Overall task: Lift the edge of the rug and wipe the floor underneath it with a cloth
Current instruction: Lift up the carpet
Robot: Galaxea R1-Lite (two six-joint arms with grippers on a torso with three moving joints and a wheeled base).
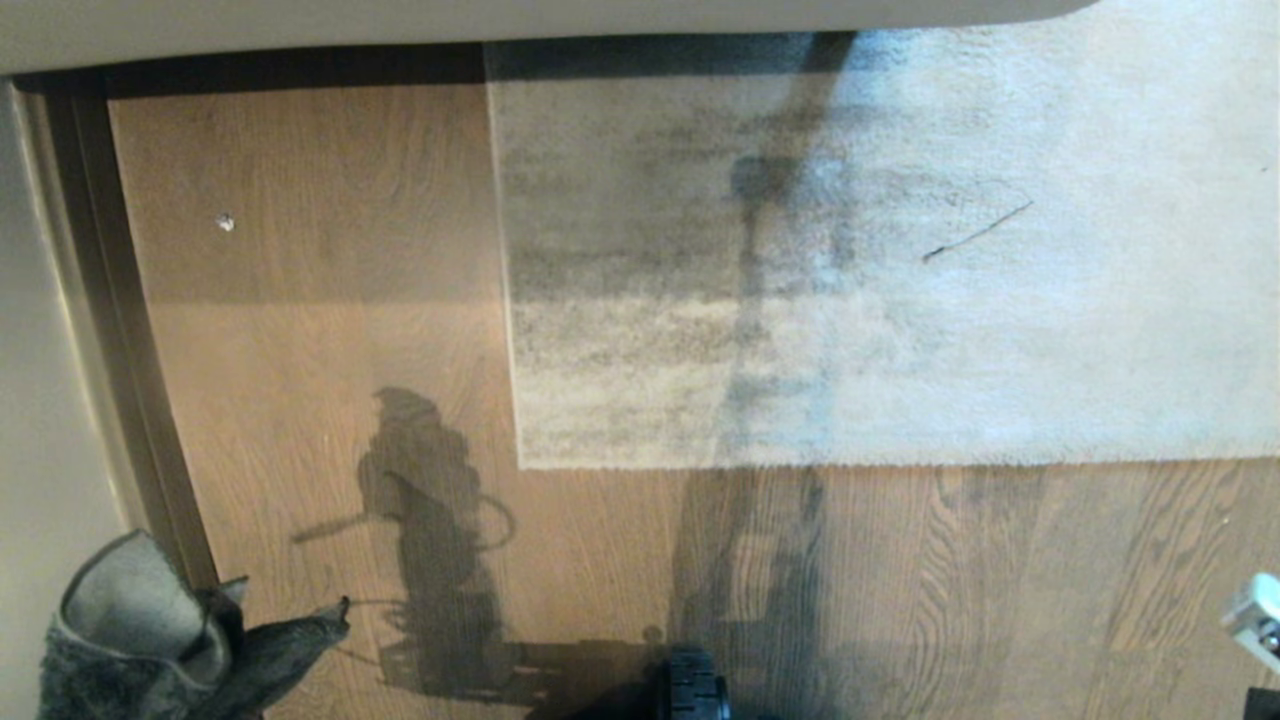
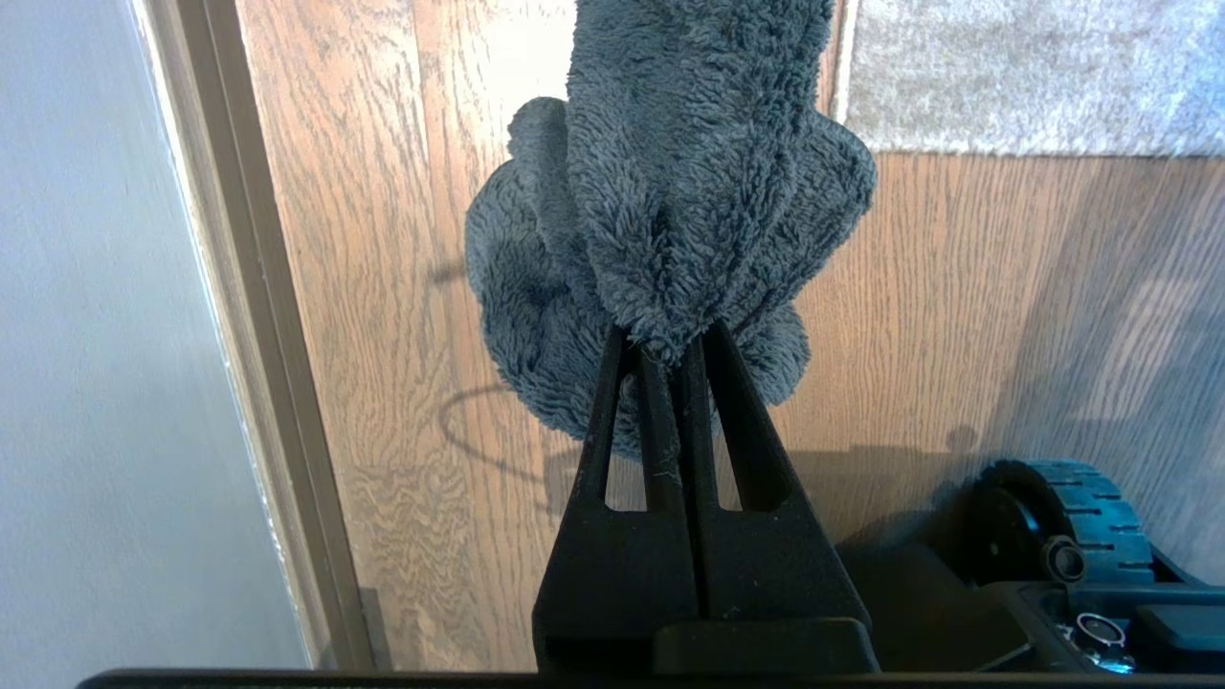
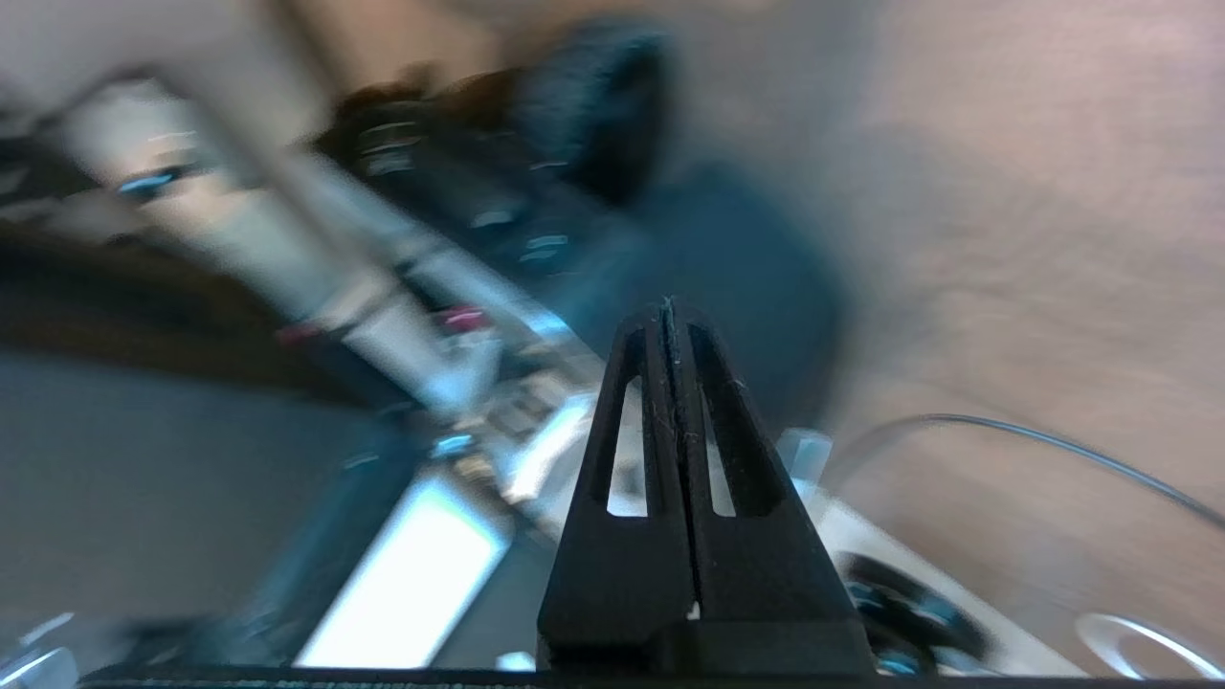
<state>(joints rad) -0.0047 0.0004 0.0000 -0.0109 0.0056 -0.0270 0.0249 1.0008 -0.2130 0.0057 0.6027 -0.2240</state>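
A large grey-beige rug lies flat on the wood floor point(image 1: 300, 400), its rug edge point(image 1: 800, 464) running across the middle and ending in a square corner point(image 1: 522, 466). The dark grey fluffy cloth point(image 2: 670, 211) hangs over the floor from my left gripper point(image 2: 667, 335), which is shut on a fold of it. In the head view the cloth point(image 1: 150, 640) shows at the lower left, near the wall. My right gripper point(image 3: 667, 306) is shut with nothing between its fingers; it is over the robot's own base and floor, and a pale part of that arm point(image 1: 1255, 615) shows at the right border.
A pale wall with a dark skirting strip point(image 1: 120, 330) bounds the floor on the left. A white furniture edge point(image 1: 500, 25) overhangs the far end of the rug. A black base wheel point(image 1: 692, 685) sits at the bottom, seen as a wheel point(image 2: 1072, 522) beside the left gripper. A small pale speck point(image 1: 225, 222) lies on the floor.
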